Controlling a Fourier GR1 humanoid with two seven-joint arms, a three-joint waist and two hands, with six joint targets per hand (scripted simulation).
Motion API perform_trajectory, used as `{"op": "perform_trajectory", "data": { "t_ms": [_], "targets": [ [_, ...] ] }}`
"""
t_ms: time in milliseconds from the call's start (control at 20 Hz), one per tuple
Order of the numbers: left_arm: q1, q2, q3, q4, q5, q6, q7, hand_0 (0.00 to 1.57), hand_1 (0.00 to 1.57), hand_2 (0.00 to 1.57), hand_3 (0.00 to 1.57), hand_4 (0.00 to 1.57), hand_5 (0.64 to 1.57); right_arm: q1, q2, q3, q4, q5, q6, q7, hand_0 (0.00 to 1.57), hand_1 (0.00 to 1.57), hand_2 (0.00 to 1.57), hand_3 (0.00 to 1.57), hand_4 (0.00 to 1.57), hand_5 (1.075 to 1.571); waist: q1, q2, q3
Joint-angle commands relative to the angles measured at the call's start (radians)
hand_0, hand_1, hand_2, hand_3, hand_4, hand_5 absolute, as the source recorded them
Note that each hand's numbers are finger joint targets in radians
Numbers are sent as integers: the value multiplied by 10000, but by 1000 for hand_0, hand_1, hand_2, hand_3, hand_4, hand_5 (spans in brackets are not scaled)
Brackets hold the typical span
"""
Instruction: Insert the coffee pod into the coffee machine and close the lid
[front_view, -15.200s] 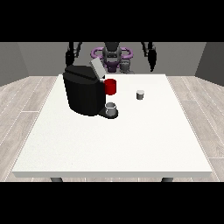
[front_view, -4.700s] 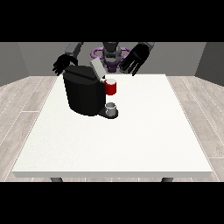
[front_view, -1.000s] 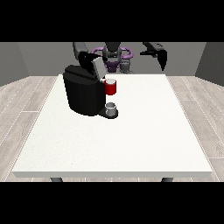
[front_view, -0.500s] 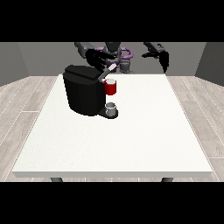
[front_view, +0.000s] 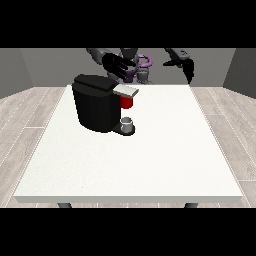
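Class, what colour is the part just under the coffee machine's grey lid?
Red; the part sits below the lid of the black coffee machine, front view.

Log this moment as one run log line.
coffee machine: on table, lid down | hand at view's left: open, above machine | hand at view's right: raised, clear of machine

Coffee pod out of sight, robot's torso partly hidden behind hand (front_view: 116, 65) at view's left

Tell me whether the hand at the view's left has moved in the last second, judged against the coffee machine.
Yes. The hand at the view's left has shifted toward the view's right, and now hovers above the coffee machine's lid end.
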Motion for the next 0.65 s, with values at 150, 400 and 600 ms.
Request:
{"op": "perform_trajectory", "data": {
  "t_ms": [150, 400, 600],
  "targets": [
    [-24, -67, -174, -78, -193, 256, -268, 0, 0, 0, 0, 196, 1571, 207, 800, 320, -245, -19, 17, -573, 0, 0, 0, 0, 132, 1571, -176, -286, 1],
    [820, -320, -110, 604, -274, 322, -1004, 0, 0, 0, 0, 145, 1571, 2582, 962, 1915, -1550, -1702, 95, -992, 0, 0, 0, 0, 269, 1571, -906, -1574, 0],
    [1268, -337, -107, 437, -159, 247, -1031, 0, 0, 0, 0, 192, 1571, 3862, 969, 1773, -1811, -2053, -114, -1061, 0, 0, 0, 0, 157, 1571, -1332, -1887, 1]
  ]
}}
